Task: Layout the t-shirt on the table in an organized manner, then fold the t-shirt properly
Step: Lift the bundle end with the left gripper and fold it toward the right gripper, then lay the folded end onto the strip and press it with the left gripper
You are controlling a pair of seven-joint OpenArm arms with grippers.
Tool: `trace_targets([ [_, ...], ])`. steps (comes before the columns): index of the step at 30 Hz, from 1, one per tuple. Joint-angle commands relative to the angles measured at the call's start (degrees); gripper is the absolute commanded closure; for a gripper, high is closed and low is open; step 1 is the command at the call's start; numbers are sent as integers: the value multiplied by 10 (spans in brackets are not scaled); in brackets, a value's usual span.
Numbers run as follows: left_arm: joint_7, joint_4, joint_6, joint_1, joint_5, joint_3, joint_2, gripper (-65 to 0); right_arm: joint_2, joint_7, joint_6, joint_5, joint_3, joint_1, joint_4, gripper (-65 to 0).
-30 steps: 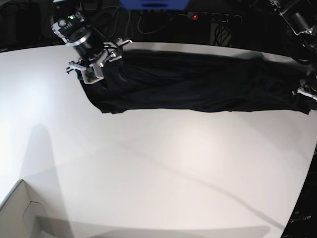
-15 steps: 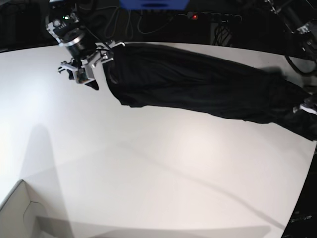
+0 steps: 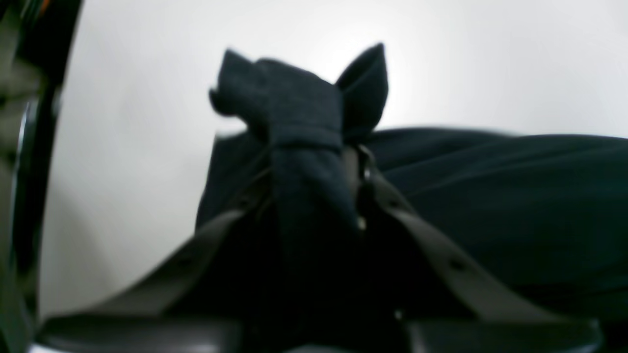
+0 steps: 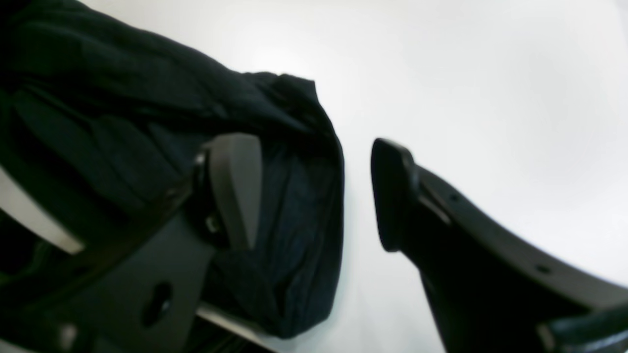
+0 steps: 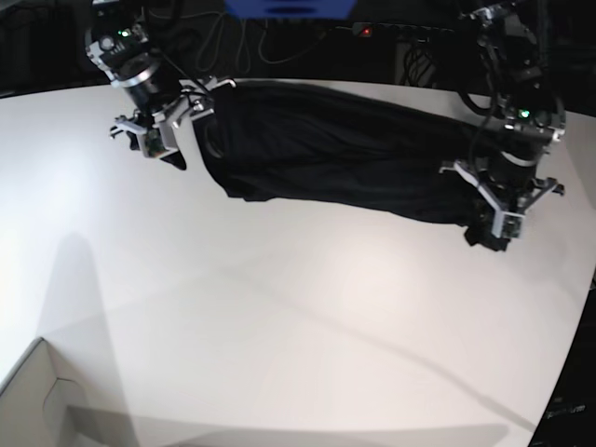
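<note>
One t-shirt (image 5: 345, 154) end in left pincer (image 5: 498, 223); right pincer (image 4: 314, 196) beside it

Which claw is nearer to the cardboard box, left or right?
Right. The right claw is at the shirt end on the same side of the table as the box; the left claw grips the shirt's other end, farther away.

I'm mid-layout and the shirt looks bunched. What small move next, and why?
Probably ease the left gripper outward, away from the right gripper. It is shut on the t-shirt, which lies as a wrinkled band on the table, while the right gripper stands open beside the other end.
</note>
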Motion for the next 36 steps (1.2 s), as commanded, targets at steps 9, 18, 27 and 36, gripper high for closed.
trace_targets([
  [9, -16, 21, 5, 27, 89, 70, 22, -2, 3, 15, 1, 7, 1, 0, 11, -362],
  [18, -16, 24, 5, 46, 93, 115, 16, -2, 3, 15, 1, 8, -2, 4, 11, -362],
  [27, -16, 19, 5, 40, 93, 120, 20, -1, 3, 15, 1, 8, -3, 4, 11, -362],
  [36, -11, 18, 5, 45, 93, 185, 7, -5, 3, 15, 1, 8, -3, 4, 11, -362],
])
